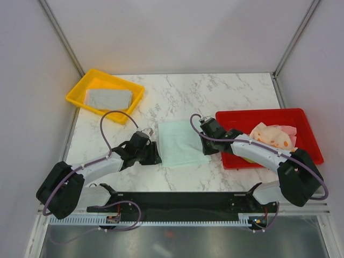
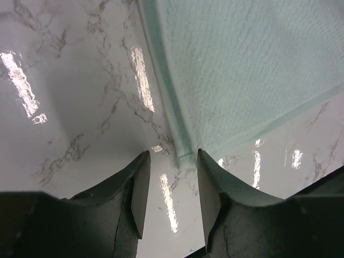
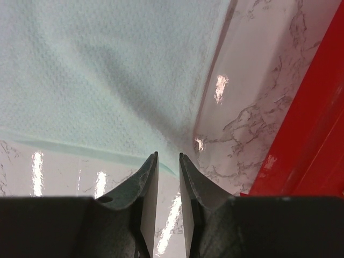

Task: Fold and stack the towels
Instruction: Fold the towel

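Note:
A mint green towel lies flat and folded on the marble table between my two arms. My left gripper sits low at its near left corner. In the left wrist view that corner lies just ahead of the open, empty left gripper. My right gripper is at the towel's near right corner. Its jaws stand narrowly open with nothing between them, and the mint towel's edge is right in front. A grey towel lies in the yellow tray. Cream-and-orange and pink towels lie bunched in the red tray.
The yellow tray stands at the back left. The red tray stands at the right, its wall close beside my right gripper. White enclosure walls surround the table on three sides.

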Robot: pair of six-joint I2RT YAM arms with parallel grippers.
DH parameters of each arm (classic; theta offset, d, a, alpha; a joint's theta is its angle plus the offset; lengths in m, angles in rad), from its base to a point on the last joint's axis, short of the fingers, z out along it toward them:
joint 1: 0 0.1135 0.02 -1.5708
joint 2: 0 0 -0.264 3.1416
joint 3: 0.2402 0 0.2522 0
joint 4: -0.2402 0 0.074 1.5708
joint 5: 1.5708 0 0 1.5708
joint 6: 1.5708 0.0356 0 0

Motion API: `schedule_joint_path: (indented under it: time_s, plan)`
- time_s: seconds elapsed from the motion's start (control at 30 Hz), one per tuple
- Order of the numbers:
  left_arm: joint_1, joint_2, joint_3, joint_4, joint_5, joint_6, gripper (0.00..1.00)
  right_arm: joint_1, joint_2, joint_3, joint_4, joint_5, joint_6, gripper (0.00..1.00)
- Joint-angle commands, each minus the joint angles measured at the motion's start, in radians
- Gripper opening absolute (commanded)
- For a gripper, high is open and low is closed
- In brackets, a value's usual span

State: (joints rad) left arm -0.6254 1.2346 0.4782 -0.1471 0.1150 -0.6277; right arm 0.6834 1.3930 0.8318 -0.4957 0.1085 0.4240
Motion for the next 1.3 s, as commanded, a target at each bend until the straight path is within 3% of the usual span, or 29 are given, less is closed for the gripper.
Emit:
schedule_joint_path:
  time_s: [0.0,0.23,0.6,0.8,0.9,1.0,1.17,1.27]
  plan:
    - [-0.010,0.002,0.026,0.043,0.006,-0.043,0.47,0.004,-0.022,-0.013,0.048,0.023,0.015,0.29]
    - [-0.031,-0.050,0.028,0.043,-0.026,-0.095,0.45,0.002,-0.034,-0.034,0.062,0.020,0.016,0.27]
    - [-0.086,0.072,0.069,0.054,-0.055,-0.138,0.43,0.004,-0.034,-0.059,0.083,0.020,0.009,0.26]
    - [-0.085,0.104,0.082,0.031,-0.071,-0.136,0.34,0.004,-0.040,-0.062,0.082,0.022,-0.001,0.25]
    - [-0.086,0.106,0.089,-0.005,-0.081,-0.127,0.12,0.004,-0.043,-0.062,0.080,0.023,-0.002,0.25]
    - [-0.086,0.080,0.114,-0.071,-0.100,-0.112,0.03,0.004,-0.049,-0.059,0.075,0.025,-0.004,0.25]
    - [-0.086,0.075,0.188,-0.216,-0.132,-0.052,0.02,0.004,-0.038,-0.043,0.071,0.017,-0.004,0.25]
    - [-0.086,0.072,0.154,-0.217,-0.167,-0.067,0.02,0.013,-0.031,-0.057,0.083,0.011,0.007,0.25]
